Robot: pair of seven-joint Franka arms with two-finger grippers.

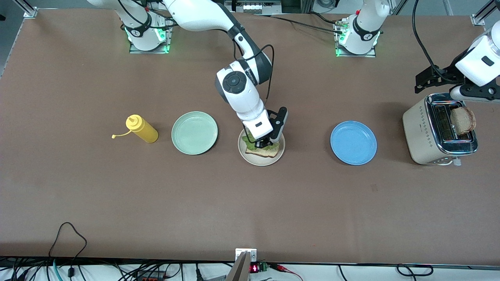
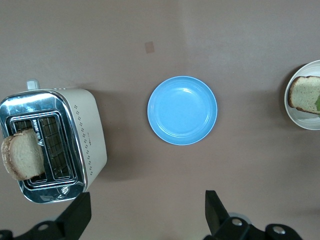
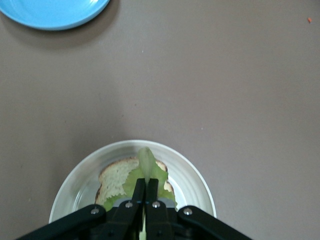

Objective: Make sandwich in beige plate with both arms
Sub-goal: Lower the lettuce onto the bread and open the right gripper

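1. Front view: my right gripper is down over the beige plate, its fingers pinched together on the lettuce leaf. The leaf lies on a bread slice in that plate.
2. Front view: the green plate sits beside the beige plate toward the right arm's end of the table, and the yellow squeeze bottle lies past it toward the same end.
3. Front view: the blue plate sits beside the beige plate toward the left arm's end; the toaster stands further toward that end, with a second bread slice sticking up out of a slot.
4. Front view: my left gripper hangs over the table just above the toaster.
5. Left wrist view: my left fingers stand wide apart and hold nothing. Below them show the toaster with its bread slice, the blue plate, and an edge of the beige plate.
6. Right wrist view: my right fingers are closed on the lettuce leaf, which rests on the bread slice inside the beige plate. Part of the blue plate shows at the picture's edge.
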